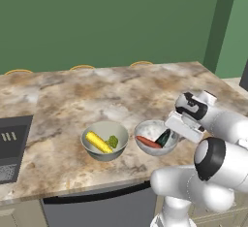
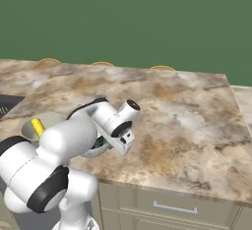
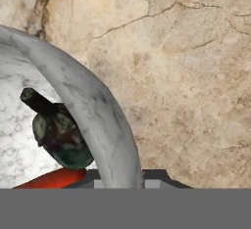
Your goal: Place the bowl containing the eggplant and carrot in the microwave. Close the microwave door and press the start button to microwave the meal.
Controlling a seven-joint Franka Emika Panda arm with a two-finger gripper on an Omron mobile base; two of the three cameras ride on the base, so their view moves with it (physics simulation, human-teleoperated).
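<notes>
Where the white arm bends down over the desk's front edge, claw (image 3: 120, 181) astride the right rim of the grey marbled bowl (image 1: 147, 130), one tip inside and one outside, narrowed onto the wall; firm grip or not, cannot tell. Inside that bowl, small dark eggplant with greenish end (image 3: 61, 135) just above the orange-red carrot stick (image 3: 51, 179), apparently touching. Just left, near but apart, a second grey bowl (image 1: 104, 140) holding a yellow corn cob (image 1: 98, 142) and a green broccoli piece (image 1: 113, 141). Under everything, beige-brown marbled stone desk (image 1: 72, 100). At the far left edge, a dark appliance corner (image 1: 12, 146).
</notes>
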